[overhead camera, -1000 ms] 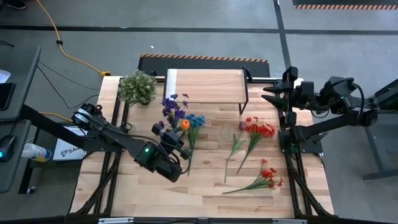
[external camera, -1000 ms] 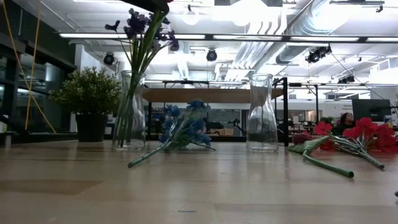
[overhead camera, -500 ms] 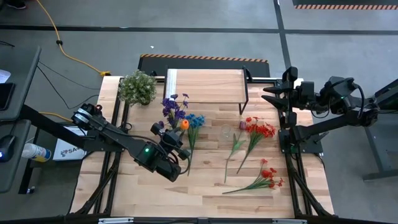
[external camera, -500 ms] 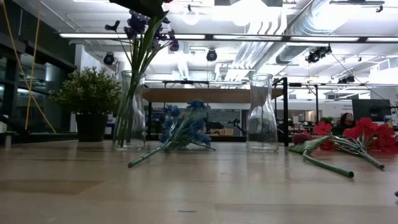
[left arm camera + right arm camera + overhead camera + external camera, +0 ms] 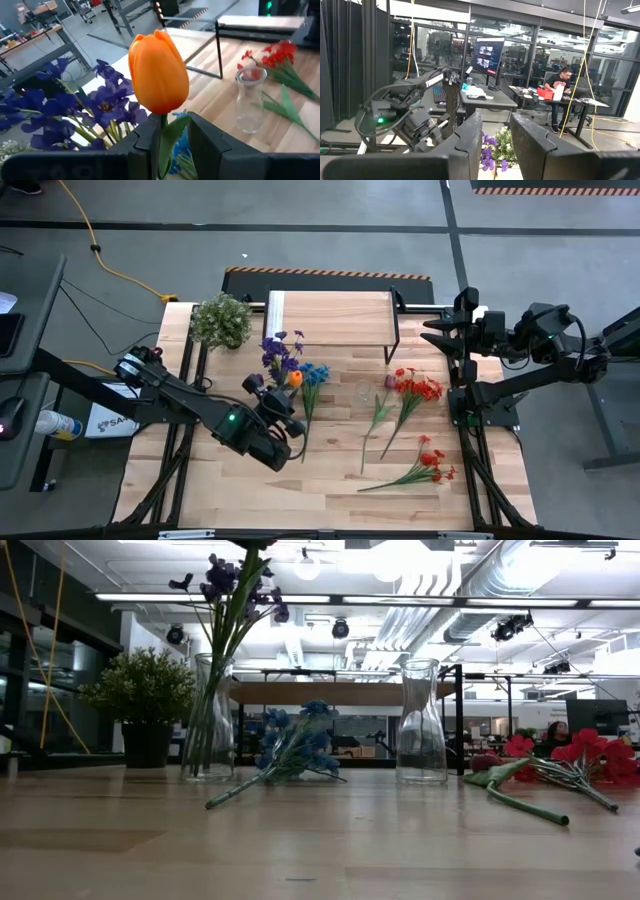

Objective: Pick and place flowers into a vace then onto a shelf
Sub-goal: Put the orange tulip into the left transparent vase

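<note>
My left gripper [image 5: 280, 390] hovers over the middle of the table, shut on an orange tulip [image 5: 159, 70]. It is just near of the glass vase [image 5: 210, 725] that holds the purple flowers [image 5: 279, 350]. Blue flowers [image 5: 313, 374] lie flat on the table beside that vase. A second, empty vase [image 5: 365, 392] stands to their right. Red flowers [image 5: 416, 388] and another red bunch [image 5: 433, 461] lie on the right half of the table. The shelf [image 5: 330, 318] stands at the far edge. My right gripper [image 5: 432, 332] waits open in the air past the shelf's right end. My left gripper pinches the orange tulip's green stem [image 5: 163, 131] just below the bloom, between its two fingers [image 5: 148, 140]. A leaf lies in the gap with the stem. The bloom stands out beyond the fingertips, lifted clear of the table; the lower stem is hidden by the gripper.
A bushy potted plant [image 5: 221, 320] stands at the far left of the table, beside the shelf. The shelf's black leg [image 5: 218, 50] stands behind the empty vase [image 5: 249, 97]. Bare planks run along the near edge [image 5: 330, 500]. A person sits at a desk [image 5: 559, 95] in the room beyond.
My left gripper with the tulip has risen slightly, over the purple-flower vase. In the low view it has nearly left the top of the picture. Nothing on the table has moved.
</note>
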